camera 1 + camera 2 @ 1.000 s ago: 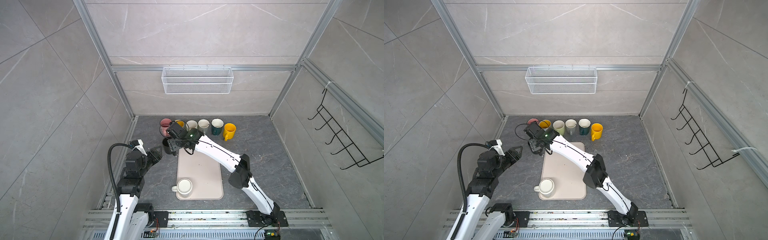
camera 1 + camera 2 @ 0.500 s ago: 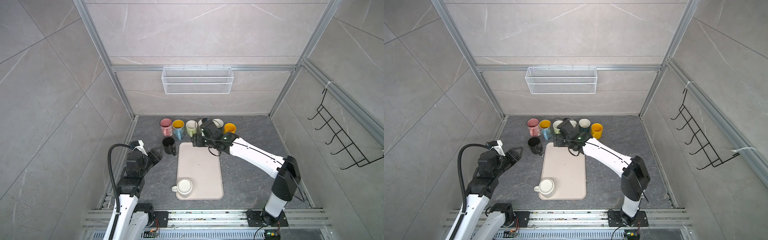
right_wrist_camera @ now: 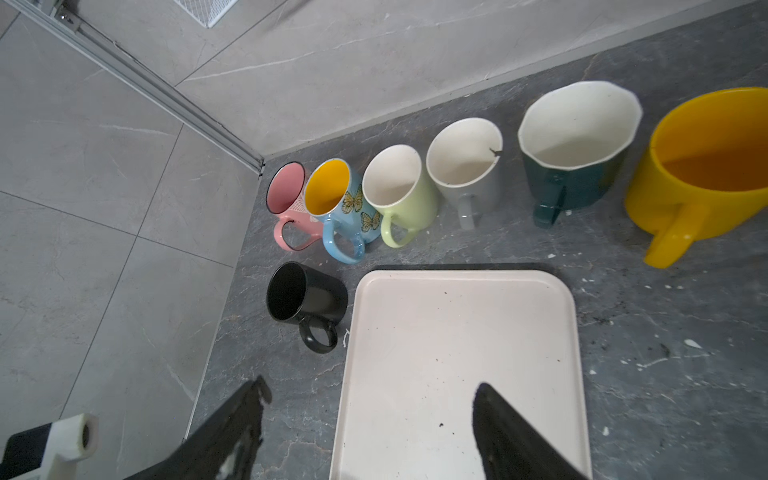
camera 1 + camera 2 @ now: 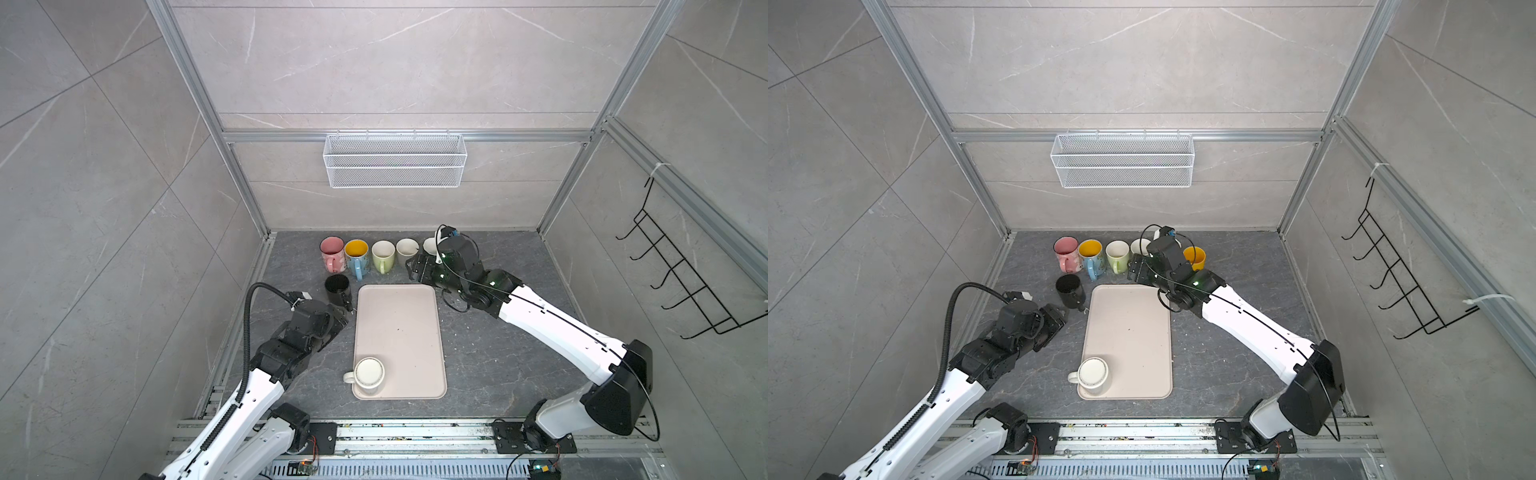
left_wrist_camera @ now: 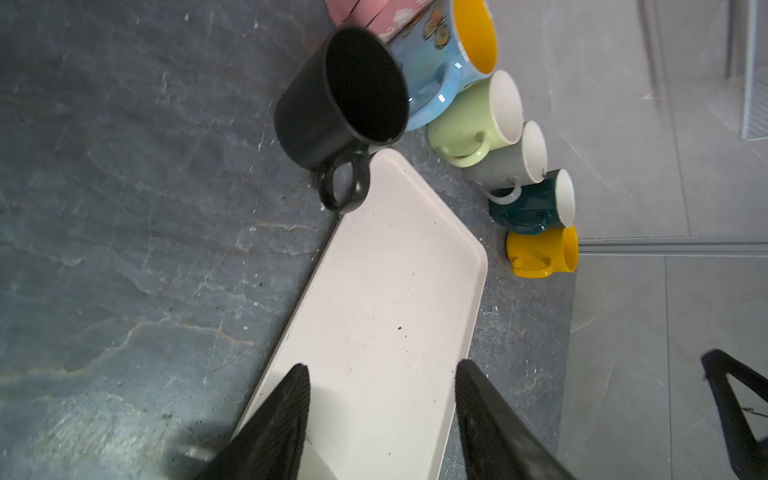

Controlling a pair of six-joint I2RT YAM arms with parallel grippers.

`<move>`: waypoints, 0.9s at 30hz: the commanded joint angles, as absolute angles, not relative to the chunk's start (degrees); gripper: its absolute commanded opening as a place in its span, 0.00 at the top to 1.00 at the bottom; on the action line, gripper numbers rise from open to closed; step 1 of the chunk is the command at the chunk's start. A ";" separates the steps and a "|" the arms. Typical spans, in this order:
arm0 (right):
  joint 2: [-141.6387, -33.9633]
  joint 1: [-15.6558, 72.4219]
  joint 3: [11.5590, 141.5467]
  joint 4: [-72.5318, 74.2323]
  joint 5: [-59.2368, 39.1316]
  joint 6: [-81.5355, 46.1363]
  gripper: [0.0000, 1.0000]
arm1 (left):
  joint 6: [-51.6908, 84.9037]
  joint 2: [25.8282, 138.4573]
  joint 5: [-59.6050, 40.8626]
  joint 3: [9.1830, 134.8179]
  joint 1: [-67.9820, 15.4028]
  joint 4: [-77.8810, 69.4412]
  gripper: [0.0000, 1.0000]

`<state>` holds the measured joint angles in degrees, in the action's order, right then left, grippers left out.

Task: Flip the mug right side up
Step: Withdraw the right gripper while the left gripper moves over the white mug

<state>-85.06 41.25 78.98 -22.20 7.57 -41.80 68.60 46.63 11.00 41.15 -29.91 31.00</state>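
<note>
A white mug [image 4: 368, 375] [image 4: 1093, 375] stands bottom up on the near left corner of the pale tray [image 4: 399, 324] [image 4: 1129, 332], handle pointing left; the left wrist view shows only part of it. My left gripper [image 4: 345, 309] [image 5: 382, 370] is open and empty, well above the table by the tray's left edge, beside the black mug [image 4: 336, 289] [image 5: 332, 108]. My right gripper [image 4: 417, 266] [image 3: 370, 386] is open and empty, above the tray's far edge in front of the mug row.
The black mug [image 3: 305, 299] stands upright off the tray's far left corner. A row of upright mugs runs along the back wall: pink [image 4: 331, 251], blue [image 4: 357, 257], green [image 4: 382, 255], grey [image 4: 406, 249], teal [image 3: 569, 166], yellow [image 4: 1195, 257]. A wire basket [image 4: 395, 166] hangs on the wall.
My right gripper was near the black mug a second ago; it has swung right along the mug row. The black mug stays upright. The left arm has moved right, towards the tray.
</note>
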 commanded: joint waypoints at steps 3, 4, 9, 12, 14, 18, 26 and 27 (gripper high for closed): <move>-83.68 40.43 75.30 -22.17 9.54 -42.36 0.19 | 91.77 47.68 23.55 42.06 -37.21 38.60 0.41; -83.52 40.35 74.90 -21.95 9.41 -42.15 0.19 | 94.48 48.12 23.96 42.06 -38.18 39.20 0.41; -83.06 39.95 73.37 -21.43 9.19 -41.82 0.18 | 109.27 52.66 23.72 44.08 -42.19 46.66 0.40; -83.45 39.74 72.90 -21.18 8.63 -41.56 0.18 | 115.27 55.31 22.97 44.84 -44.45 48.78 0.39; -83.80 39.61 72.82 -21.11 8.38 -41.53 0.18 | 116.78 56.92 21.50 45.45 -45.02 49.31 0.38; -84.36 39.32 72.78 -20.79 7.72 -41.34 0.18 | 119.22 58.26 21.42 46.73 -46.25 53.14 0.37; -85.51 39.03 72.64 -20.27 6.47 -41.47 0.18 | 124.63 56.67 18.58 45.31 -47.55 56.33 0.34; -85.65 39.03 72.52 -20.06 6.33 -41.50 0.18 | 124.27 56.74 17.80 45.14 -47.61 56.33 0.34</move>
